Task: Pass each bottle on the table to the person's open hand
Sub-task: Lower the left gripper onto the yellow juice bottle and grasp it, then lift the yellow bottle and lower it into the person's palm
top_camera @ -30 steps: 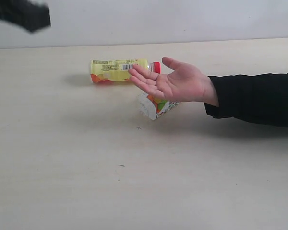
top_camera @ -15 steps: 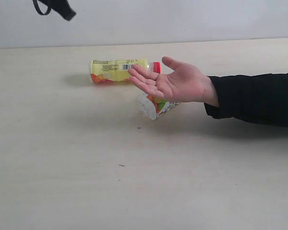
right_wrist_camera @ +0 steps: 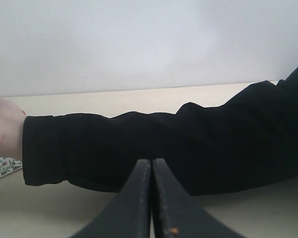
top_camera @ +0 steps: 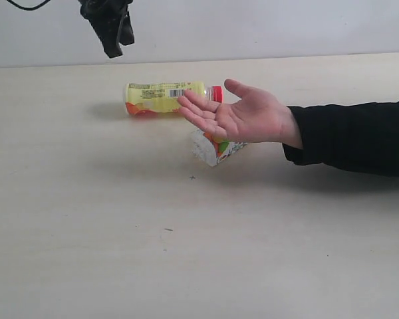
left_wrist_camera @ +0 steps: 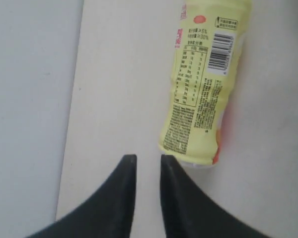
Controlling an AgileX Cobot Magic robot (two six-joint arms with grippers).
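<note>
A yellow bottle point(top_camera: 163, 98) with a red cap lies on its side on the table point(top_camera: 106, 239), far of centre. In the left wrist view the yellow bottle point(left_wrist_camera: 203, 84) lies just beyond my fingertips. A fruit-print bottle point(top_camera: 215, 149) lies half hidden under the person's open hand point(top_camera: 243, 114), palm up. My left gripper point(top_camera: 113, 52) hangs above and to the left of the yellow bottle. Its jaws stand a narrow gap apart around nothing; in its own view the left gripper point(left_wrist_camera: 148, 158) shows bare table between the tips. My right gripper point(right_wrist_camera: 151, 161) is shut and empty, facing the black sleeve point(right_wrist_camera: 164, 144).
The person's black-sleeved forearm point(top_camera: 352, 136) reaches in from the right, over the table. A plain white wall point(top_camera: 253, 26) rises behind the table's far edge. A sliver of the fruit-print bottle point(right_wrist_camera: 2, 166) shows below the wrist in the right wrist view.
My left gripper has moved in from the upper left corner, rightward and lower, toward the yellow bottle. Its jaws have parted slightly. The hand and both bottles have stayed still.
</note>
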